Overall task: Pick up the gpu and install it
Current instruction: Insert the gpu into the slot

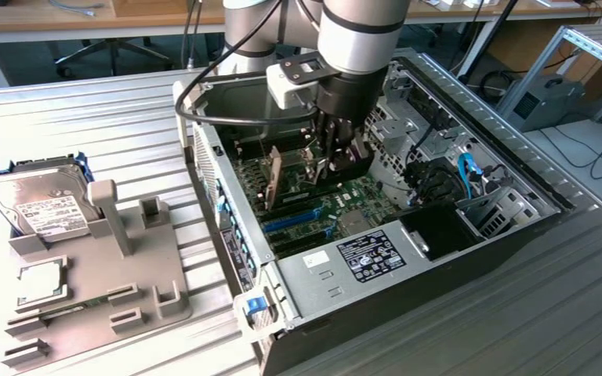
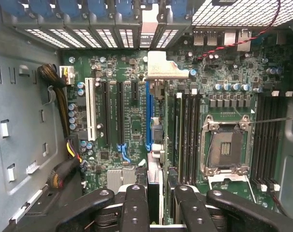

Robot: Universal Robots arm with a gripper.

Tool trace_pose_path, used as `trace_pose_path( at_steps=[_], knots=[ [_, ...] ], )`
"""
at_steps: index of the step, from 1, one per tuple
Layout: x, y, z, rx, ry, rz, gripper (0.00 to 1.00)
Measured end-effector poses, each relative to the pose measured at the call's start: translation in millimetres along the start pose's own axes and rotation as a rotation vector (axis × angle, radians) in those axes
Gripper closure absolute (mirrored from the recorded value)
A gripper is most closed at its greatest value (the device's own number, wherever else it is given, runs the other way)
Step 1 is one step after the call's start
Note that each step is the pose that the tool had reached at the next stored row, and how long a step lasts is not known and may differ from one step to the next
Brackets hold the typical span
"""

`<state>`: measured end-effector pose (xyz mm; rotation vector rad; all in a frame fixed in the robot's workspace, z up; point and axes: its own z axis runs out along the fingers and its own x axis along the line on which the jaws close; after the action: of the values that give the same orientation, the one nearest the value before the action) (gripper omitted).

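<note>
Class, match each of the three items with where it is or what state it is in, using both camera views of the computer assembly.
Items:
1. gpu
2. hard drive
3. processor socket

Places or states:
A. on the grey holder, outside the computer case
B. empty, on the motherboard
C. held on edge in the gripper, inside the case

Pairs: 1-C, 2-A, 3-B
</note>
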<state>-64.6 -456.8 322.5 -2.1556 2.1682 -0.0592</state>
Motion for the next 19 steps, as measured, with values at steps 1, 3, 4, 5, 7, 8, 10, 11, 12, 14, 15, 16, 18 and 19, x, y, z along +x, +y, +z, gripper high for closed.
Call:
trace_pose_path(
  at_steps=[1, 3, 4, 5, 7, 8, 10, 11, 12, 14, 15, 16, 18, 19],
  knots=[
    [0.1, 0.1, 0.2, 0.0001, -0.0001, 0.0, 0.74],
    [0.4, 0.3, 0.6, 0.0, 0.0, 0.0, 0.74],
    [0.6, 0.3, 0.7, 0.0, 0.0, 0.0, 0.74],
    [0.7, 0.4, 1.0, 0.0, 0.0, 0.0, 0.74],
    [1.1, 0.7, 1.4, 0.0, 0.0, 0.0, 0.74],
    [1.4, 0.9, 1.9, 0.0, 0.0, 0.0, 0.74],
    [1.8, 1.4, 2.5, 0.0001, -0.0002, 0.0, 0.74],
    [2.0, 1.6, 2.6, 0.0001, -0.0002, 0.0, 0.74],
    [2.1, 1.9, 2.7, 0.0001, 0.0, 0.0, 0.74],
    [2.5, 2.6, 2.9, 0.0, 0.0, 0.0, 0.74],
    [2.7, 2.9, 3.0, 0.0, 0.0001, 0.0, 0.74],
    [3.0, 3.5, 3.1, 0.0, 0.0001, 0.0, 0.74],
    [3.2, 3.8, 3.4, 0.0001, -0.0001, 0.0, 0.74],
    [3.4, 4.2, 3.6, 0.0001, -0.0001, 0.0, 0.74]
  ],
)
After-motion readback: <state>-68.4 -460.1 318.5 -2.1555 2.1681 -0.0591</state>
